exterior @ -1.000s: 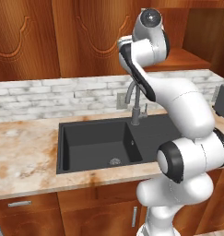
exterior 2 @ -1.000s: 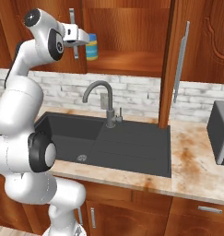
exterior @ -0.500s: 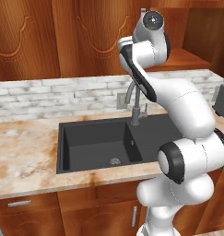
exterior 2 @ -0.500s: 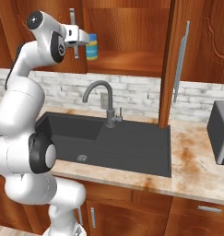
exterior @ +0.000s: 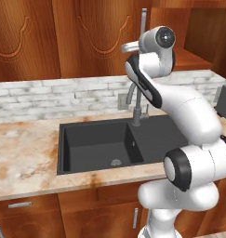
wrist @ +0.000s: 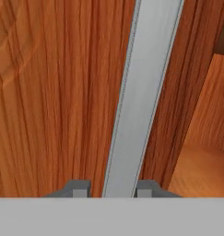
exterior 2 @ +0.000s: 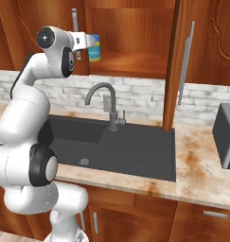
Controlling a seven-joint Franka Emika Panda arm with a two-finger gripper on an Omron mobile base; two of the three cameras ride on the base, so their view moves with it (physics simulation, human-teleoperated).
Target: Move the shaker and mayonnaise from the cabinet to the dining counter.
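In the hand view my gripper (wrist: 111, 189) is open around the long silver bar handle (wrist: 143, 92) of the cabinet's left door (wrist: 53, 92), one fingertip on each side of the bar. From the right base view the gripper (exterior 2: 84, 41) sits at that handle (exterior 2: 75, 26), just left of the mayonnaise (exterior 2: 94, 47). This blue-lidded jar with a teal band stands on the open cabinet's shelf (exterior 2: 135, 64). The shaker is hidden. The dining counter is out of view.
The cabinet's right door (exterior 2: 174, 61) stands open, edge-on, with its bar handle (exterior 2: 185, 61) facing me. Below are a black sink (exterior 2: 111, 146) with a grey faucet (exterior 2: 107, 101), set in a marble-look counter (exterior 2: 201, 165). A dark appliance (exterior 2: 225, 134) stands at the right.
The arm's upper part and hand have shifted slightly lower. The jar has stayed in place.
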